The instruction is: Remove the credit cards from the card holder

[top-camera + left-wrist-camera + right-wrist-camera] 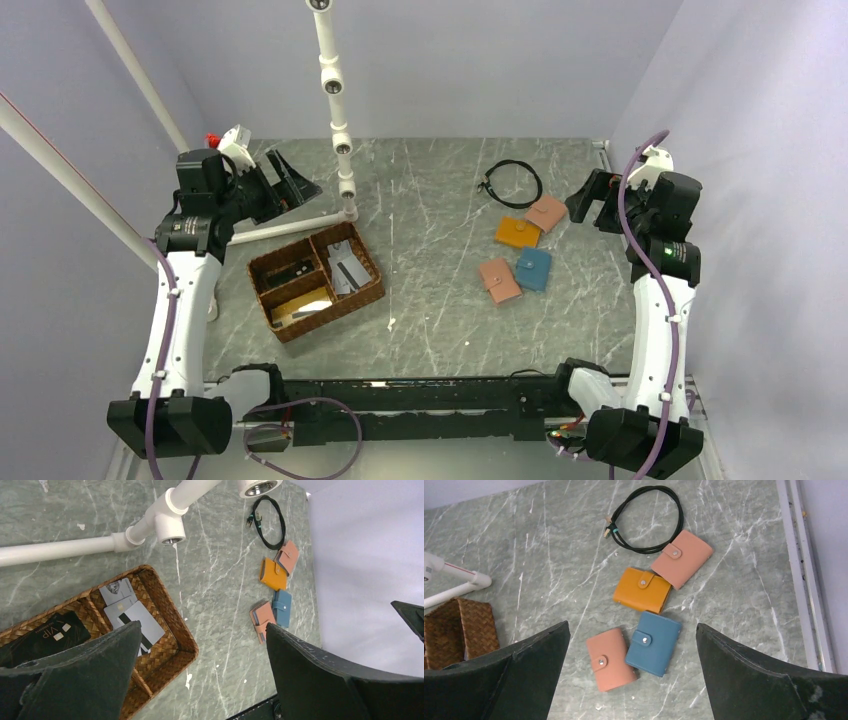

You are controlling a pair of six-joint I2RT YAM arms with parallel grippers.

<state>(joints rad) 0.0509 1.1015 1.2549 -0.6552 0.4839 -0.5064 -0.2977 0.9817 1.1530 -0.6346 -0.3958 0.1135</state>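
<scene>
Two closed salmon-pink snap wallets lie at the table's right, one nearer [499, 280] [611, 659] [262, 621] and one farther [546, 213] [682, 557]. Either could be the card holder; I cannot tell which. Any credit cards inside them are hidden. Grey cards [345, 270] [132, 617] lie in the wicker basket [330, 320]. My left gripper [295, 180] [202, 630] hangs open high above the basket's far side. At the right edge, above the wallets, my right gripper [590, 212] [631, 630] is open too. Neither holds anything.
An orange wallet [517, 233] and a teal-blue wallet [533, 268] lie between the pink ones. A black cable loop [512, 183] lies behind them. A white pipe frame [335, 100] stands at the back left. A black card [50, 635] lies in another basket compartment.
</scene>
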